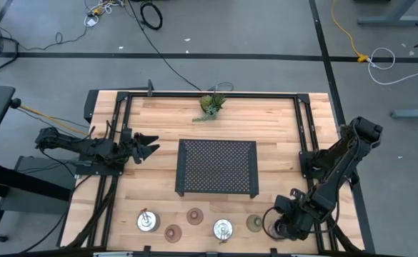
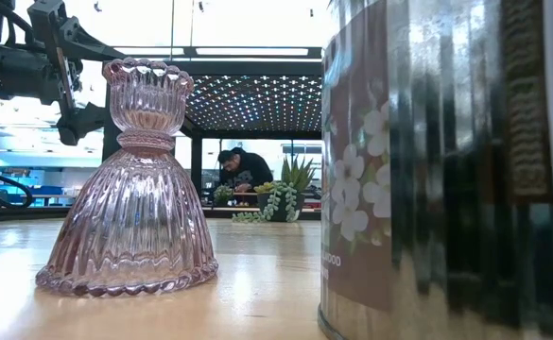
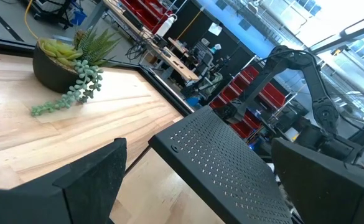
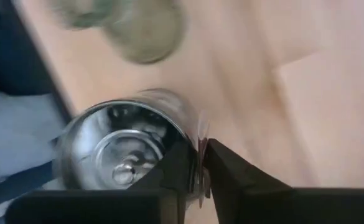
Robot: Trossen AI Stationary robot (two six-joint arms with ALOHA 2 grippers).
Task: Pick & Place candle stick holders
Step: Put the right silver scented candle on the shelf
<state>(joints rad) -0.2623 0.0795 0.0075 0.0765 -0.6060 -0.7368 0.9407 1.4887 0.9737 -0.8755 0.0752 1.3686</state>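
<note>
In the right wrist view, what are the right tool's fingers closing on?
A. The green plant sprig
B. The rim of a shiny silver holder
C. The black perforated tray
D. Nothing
B: the right tool pinches the thin rim of the shiny silver round holder between its dark fingers.

Right pincer (image 1: pixel 289 227) hides its silver holder (image 4: pixel 122 152).
</note>
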